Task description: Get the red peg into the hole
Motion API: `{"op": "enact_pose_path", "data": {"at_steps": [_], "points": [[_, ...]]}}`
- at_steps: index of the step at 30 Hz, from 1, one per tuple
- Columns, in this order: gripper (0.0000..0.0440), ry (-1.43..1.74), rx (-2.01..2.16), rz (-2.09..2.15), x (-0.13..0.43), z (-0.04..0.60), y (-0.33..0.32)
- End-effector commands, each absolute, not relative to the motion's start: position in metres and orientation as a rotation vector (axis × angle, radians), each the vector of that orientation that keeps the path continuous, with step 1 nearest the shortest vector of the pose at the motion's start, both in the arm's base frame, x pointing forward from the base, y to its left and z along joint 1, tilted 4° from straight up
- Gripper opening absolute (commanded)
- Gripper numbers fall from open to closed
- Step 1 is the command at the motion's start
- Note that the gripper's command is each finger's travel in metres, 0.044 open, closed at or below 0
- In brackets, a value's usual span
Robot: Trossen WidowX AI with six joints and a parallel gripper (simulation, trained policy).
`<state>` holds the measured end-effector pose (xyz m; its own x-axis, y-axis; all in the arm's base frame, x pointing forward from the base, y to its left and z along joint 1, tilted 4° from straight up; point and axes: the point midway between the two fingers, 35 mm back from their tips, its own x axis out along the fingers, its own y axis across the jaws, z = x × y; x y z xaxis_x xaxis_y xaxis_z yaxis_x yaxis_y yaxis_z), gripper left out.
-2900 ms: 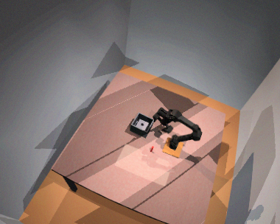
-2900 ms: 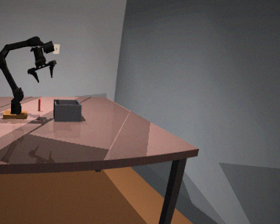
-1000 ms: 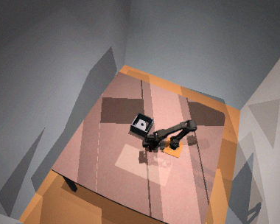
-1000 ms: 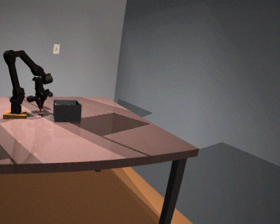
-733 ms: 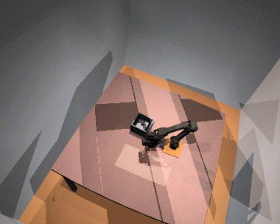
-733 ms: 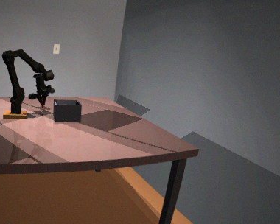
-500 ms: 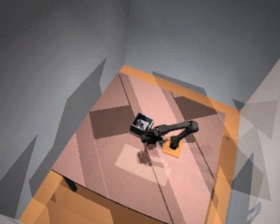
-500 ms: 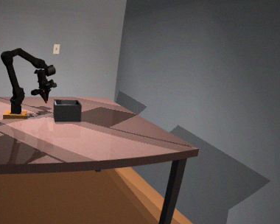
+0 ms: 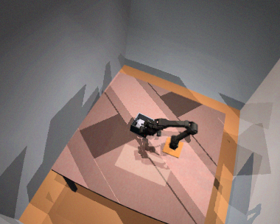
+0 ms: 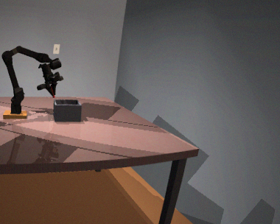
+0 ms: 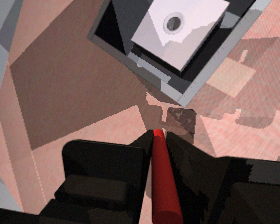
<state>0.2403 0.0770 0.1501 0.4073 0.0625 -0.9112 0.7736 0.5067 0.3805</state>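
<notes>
The red peg [image 11: 165,185] is held between the fingers of my gripper [image 11: 159,135] [image 10: 54,95], which is shut on it. In the wrist view its far end shows at the fingertips, short of the box. In the exterior view the fingertips are off the table, just above the level of the rim and by the box's arm-side edge. The open dark box [image 10: 67,113] [image 11: 183,96] stands on the table. Inside it lies a pale plate [image 11: 202,31] [image 9: 140,121] with a round hole [image 11: 173,23], which shows empty. In the top view the arm hides the fingertips and peg.
The arm's base stands on an orange square [image 9: 177,152] [image 10: 15,116] on the pinkish table [image 9: 102,180] [image 10: 113,141]. Dark shadows cross the table around the box. A grey wall [image 10: 197,66] rises behind the table.
</notes>
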Motion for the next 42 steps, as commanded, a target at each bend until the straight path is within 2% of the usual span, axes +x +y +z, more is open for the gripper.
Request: {"op": "enact_pose_path", "data": {"at_steps": [1, 24, 42], "points": [[0.0, 1.037, 0.946, -0.564, 0.253, 0.155, 0.064], [0.0001, 0.931, 0.974, -0.698, 0.305, 0.145, -0.006], [0.0011, 1.007, 0.979, -0.753, 0.325, 0.111, -0.028]]}}
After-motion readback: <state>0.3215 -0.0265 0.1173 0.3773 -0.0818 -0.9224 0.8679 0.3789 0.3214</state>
